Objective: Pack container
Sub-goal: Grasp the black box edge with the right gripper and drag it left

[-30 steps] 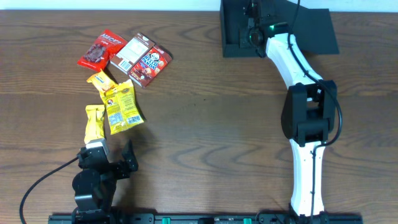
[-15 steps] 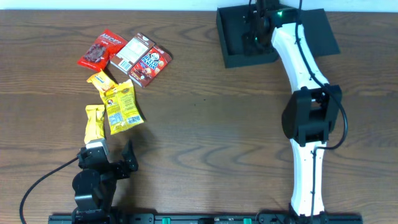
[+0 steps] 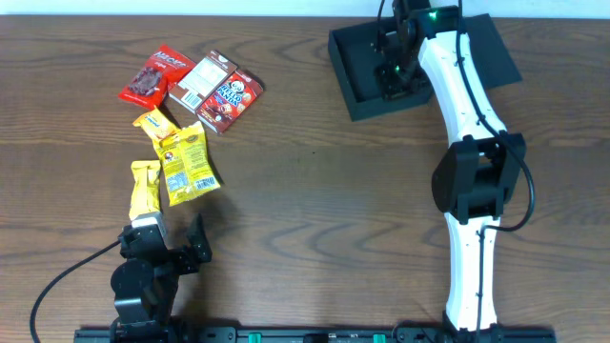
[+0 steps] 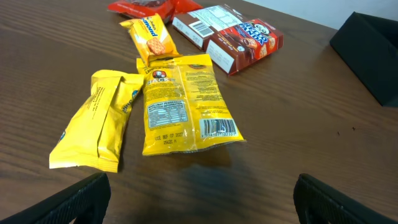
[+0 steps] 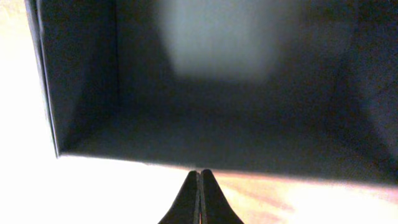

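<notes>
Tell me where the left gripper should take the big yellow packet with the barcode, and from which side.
Grip the big yellow packet across its barcode end, coming straight down with the left gripper. It lies flat, so only a top approach likely works; that near end sits free, while its far end meets the small yellow packet.

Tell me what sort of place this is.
Probably a lab-style robot workbench rather than a home: a wood-grain table, a left arm and right arm mounted at its near edge, and snack packets laid out near a dark box.
</notes>
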Robot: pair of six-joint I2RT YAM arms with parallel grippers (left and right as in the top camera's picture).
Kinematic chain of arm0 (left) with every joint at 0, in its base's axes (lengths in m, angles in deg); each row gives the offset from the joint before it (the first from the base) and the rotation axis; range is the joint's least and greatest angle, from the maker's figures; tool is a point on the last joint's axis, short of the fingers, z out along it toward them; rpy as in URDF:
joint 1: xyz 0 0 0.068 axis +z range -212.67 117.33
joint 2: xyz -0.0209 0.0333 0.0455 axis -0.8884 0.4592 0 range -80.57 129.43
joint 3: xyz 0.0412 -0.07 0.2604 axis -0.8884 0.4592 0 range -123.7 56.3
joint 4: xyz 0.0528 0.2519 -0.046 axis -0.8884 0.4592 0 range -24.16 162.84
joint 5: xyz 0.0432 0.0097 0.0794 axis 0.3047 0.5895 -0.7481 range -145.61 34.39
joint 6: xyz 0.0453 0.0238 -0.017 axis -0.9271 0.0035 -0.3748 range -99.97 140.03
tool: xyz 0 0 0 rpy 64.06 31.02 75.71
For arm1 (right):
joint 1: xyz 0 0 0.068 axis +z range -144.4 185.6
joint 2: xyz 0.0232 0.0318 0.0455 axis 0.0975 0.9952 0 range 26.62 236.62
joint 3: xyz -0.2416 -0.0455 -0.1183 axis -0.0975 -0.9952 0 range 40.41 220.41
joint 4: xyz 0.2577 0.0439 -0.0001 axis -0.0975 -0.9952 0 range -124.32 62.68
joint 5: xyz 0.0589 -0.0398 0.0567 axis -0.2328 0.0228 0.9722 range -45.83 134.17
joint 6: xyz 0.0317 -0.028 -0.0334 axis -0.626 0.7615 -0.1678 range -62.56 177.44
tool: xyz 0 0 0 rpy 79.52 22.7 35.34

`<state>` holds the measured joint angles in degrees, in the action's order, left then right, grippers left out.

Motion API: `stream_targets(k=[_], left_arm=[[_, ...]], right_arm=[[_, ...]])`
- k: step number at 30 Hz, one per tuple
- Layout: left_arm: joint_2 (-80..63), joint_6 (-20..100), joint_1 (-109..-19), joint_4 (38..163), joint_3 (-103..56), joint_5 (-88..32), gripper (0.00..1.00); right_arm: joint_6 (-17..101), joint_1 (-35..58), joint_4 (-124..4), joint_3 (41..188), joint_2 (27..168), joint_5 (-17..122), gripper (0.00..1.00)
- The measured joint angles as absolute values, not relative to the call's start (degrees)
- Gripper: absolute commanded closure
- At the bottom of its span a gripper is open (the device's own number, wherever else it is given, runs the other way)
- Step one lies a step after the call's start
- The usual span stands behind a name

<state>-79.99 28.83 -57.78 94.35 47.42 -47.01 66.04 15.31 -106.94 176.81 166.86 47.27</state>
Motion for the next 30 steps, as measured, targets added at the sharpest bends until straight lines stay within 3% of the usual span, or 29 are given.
stream_targets(k=[11, 13, 14, 16, 19, 30], left_arm=[[-80.0, 28.8, -57.8, 94.4, 47.4, -47.0, 0.05], [-80.0, 28.8, -57.8, 94.4, 47.4, -47.0, 0.05], [-80.0, 28.8, -57.8, 94.4, 47.4, -47.0, 0.05], [-80.0, 28.8, -57.8, 94.4, 47.4, -47.0, 0.05], [-80.0, 28.8, -57.8, 94.4, 47.4, -47.0, 0.05], [-80.0, 28.8, -57.8, 94.4, 47.4, -47.0, 0.05]], right_arm=[[67.7, 18.5, -101.0, 184.2, 166.9, 47.4, 0.98], [68.6, 20.0, -99.2, 185.2, 166.9, 48.0, 0.82], [69.6, 21.1, -98.3, 185.4, 166.9, 48.6, 0.66], [71.0, 22.7, -96.7, 185.0, 166.9, 49.1, 0.54], [72.5, 24.6, -94.5, 183.5, 166.9, 49.4, 0.44], [73.4, 23.5, -90.5, 177.0, 166.9, 48.2, 0.41]])
